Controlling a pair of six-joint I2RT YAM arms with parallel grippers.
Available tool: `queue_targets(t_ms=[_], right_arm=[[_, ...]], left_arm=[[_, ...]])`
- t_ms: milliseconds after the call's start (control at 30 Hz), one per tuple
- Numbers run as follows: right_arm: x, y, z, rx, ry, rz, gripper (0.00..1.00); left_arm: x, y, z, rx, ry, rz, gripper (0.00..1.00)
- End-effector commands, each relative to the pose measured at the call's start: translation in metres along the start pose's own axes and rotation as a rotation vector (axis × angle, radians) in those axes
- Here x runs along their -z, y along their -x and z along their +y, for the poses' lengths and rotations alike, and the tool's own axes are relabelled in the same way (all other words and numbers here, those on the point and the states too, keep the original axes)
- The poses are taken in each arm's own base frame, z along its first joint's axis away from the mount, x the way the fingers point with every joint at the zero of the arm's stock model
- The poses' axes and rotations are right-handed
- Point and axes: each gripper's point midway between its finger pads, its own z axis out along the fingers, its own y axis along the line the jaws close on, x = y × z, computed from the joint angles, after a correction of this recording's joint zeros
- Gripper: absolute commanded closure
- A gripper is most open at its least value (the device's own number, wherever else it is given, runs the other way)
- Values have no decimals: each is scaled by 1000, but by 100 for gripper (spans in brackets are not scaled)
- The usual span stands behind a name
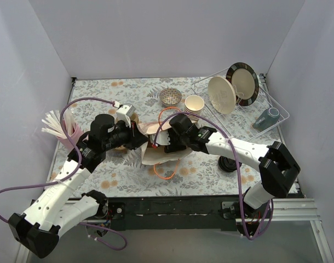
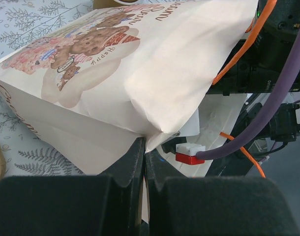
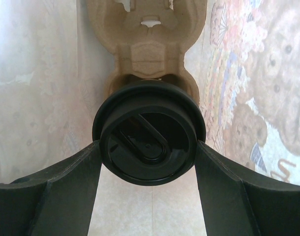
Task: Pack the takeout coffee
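Black plastic fills the middle of my right wrist view: the round lid of the takeout coffee (image 3: 149,140) faces the camera. The right gripper (image 3: 149,146) is clamped on it, one finger (image 3: 66,194) pressed to each side of the lid's rim. The cup itself is hidden behind the lid. Pale paper walls with teddy-bear print close in on both sides, so the coffee is inside the paper bag (image 2: 165,64). Just beyond it is a moulded pulp cup carrier (image 3: 147,46). I cannot tell whether the cup is already seated in a pocket of it.

In my left wrist view, the left gripper (image 2: 144,150) is pinched tight on the top rim of the bag, with paper caught between its closed fingers. The bear print is on the bag's outer face here, and the right arm's black housing is right against the bag's far end.

From the top camera, the bag stands upright on the floral tabletop (image 1: 128,175) between the two arms. The left gripper is at its left side, and the right gripper is pushed into its mouth from the right (the coffee does not show from here). The bag's two orange handles loop out from its rim. A stack of lidless paper cups (image 1: 194,104) stands behind the bag, close to it. A loose dark lid (image 1: 230,163) lies under the right forearm.
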Motion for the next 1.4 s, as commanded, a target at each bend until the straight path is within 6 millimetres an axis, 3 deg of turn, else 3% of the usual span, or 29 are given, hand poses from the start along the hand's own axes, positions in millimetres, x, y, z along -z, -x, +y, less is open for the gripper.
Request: queue_targets(t_ms=[0, 333, 833, 1033, 1267, 1367], right_arm=[[-8, -20, 25, -31, 106, 83, 76], [-28, -27, 28, -59, 138, 92, 80], [-38, -39, 37, -131, 159, 100, 81], [-33, -37, 25, -134, 120, 103, 69], [-18, -25, 0, -110, 74, 86, 40], [-11, -21, -5, -108, 67, 69, 38]], left_arm=[[3, 3, -7, 12, -20, 17, 100], [0, 4, -5, 20, -11, 21, 100], [0, 3, -2, 20, 3, 31, 100], [1, 7, -2, 26, 14, 22, 100], [-2, 17, -4, 50, 16, 5, 100], [-2, 20, -6, 63, 13, 1, 100]])
